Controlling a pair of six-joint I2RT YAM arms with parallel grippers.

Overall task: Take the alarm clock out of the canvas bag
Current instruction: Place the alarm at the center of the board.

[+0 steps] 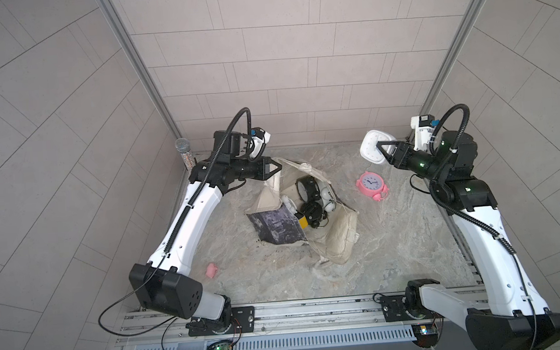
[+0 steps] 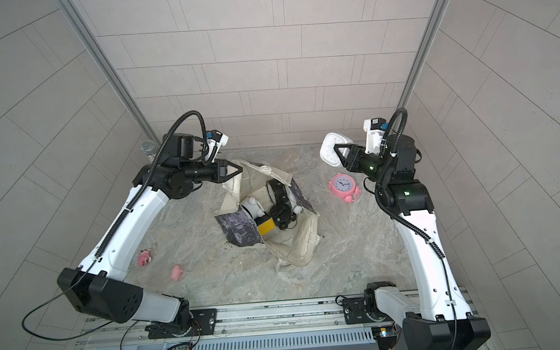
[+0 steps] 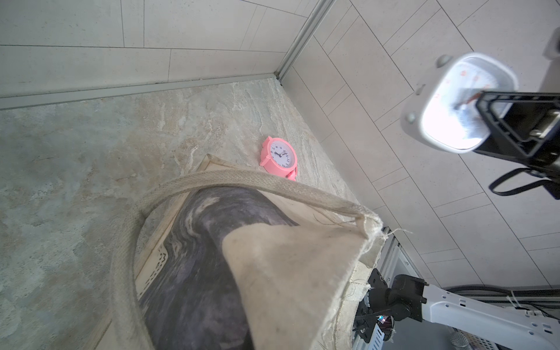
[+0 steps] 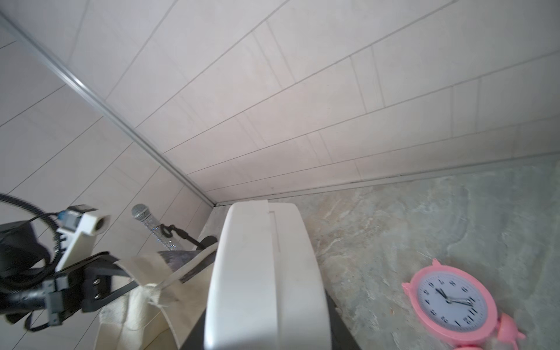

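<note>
- At the near edge a metal rail [image 1: 280, 310] carries both arm bases.
- Just beyond it, on the marbled table [image 1: 409, 241], a small pink toy [image 2: 177, 272] lies near the left arm. A second pink toy [image 2: 145, 257] lies close by, right beside that arm.
- In the middle of the table the canvas bag [image 1: 337, 239] sits slumped with its mouth gaping upward and its painting print [image 1: 275, 227] folded towards the near left.
- Inside the bag lie black round clocks [image 1: 306, 187], some white rounded pieces I cannot identify, and a yellow block [image 1: 303, 221].
- The left gripper [image 1: 277, 168] is pinched fully closed on the bag's far-left rim and holds that canvas edge up. The right wrist view shows cream cloth caught between its jaws.
- To the right of the bag, apart from it, a pink alarm clock [image 1: 371, 185] lies face up on the table.
- Beyond the pink clock, the right gripper [image 1: 380, 149] is closed partway on the white alarm clock [image 1: 372, 148]. It grips the clock across its body and holds it in the air near the back wall, fully outside the bag.
- In the far left corner a glittery microphone [image 1: 184, 151] stands against the wall.
</note>
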